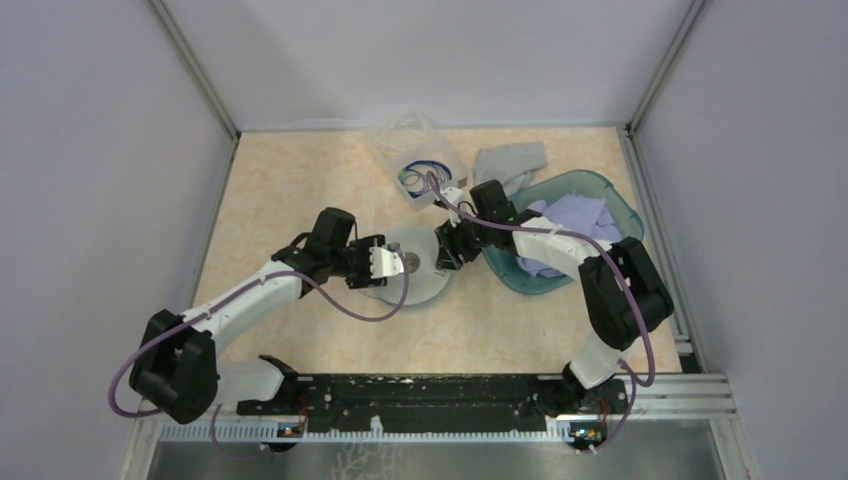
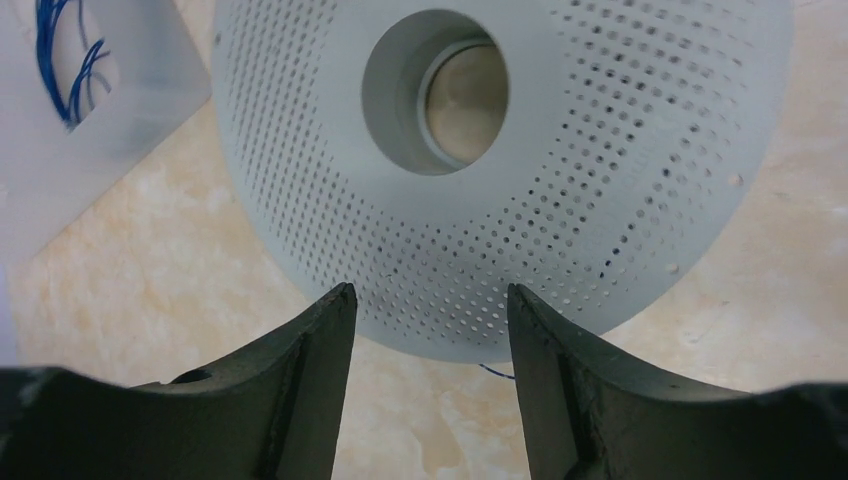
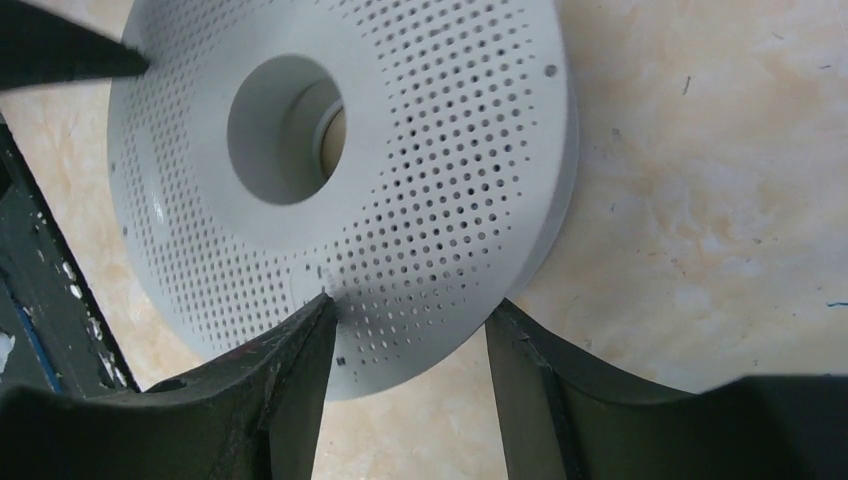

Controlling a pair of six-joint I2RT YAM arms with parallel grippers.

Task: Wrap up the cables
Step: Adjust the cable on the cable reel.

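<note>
Both released, left gripper (image 2: 430,292) and right gripper (image 3: 410,302) flank the spool (image 1: 425,285); the cables, likely limp and light, need pinching near an end.

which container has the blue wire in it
The clear plastic box at the back; the teal plastic tub to its right holds a lilac cloth.
</note>
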